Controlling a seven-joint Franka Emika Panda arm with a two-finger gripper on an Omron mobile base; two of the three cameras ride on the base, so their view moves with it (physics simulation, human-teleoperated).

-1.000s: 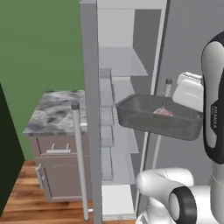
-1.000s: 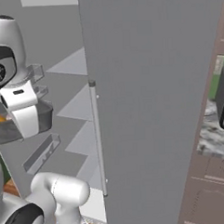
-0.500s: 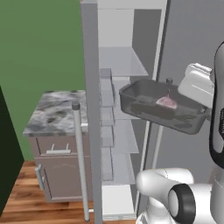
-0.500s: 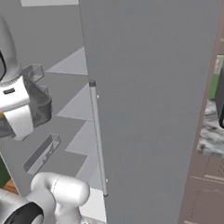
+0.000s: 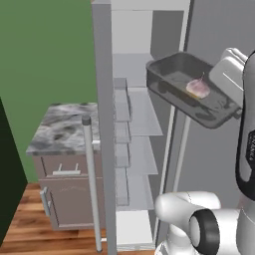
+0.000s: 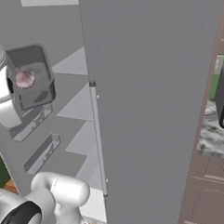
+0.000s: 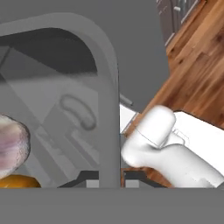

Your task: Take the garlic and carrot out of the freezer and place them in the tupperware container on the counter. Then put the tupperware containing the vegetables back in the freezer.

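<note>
Tupperware container point(image 5: 219, 113), tilted, is held by its rim in the closed gripper point(image 7: 109, 177) at the upper right of the left base view, before the open freezer point(image 5: 132, 104). Garlic point(image 5: 197, 88) and carrot point(image 7: 17, 181) are seen lying inside it. Counter point(image 5: 62, 132) is seen at mid-left.

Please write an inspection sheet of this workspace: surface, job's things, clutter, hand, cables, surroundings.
Surface: marbled counter left of the freezer, nothing seen on its visible part.
Job's things: tupperware container held up, tilted, in front of the open freezer; garlic and an orange carrot lie inside it.
Clutter: nothing seen.
Hand: shut on the container's rim.
Cables: nothing seen.
Surroundings: green wall, wooden floor.
</note>
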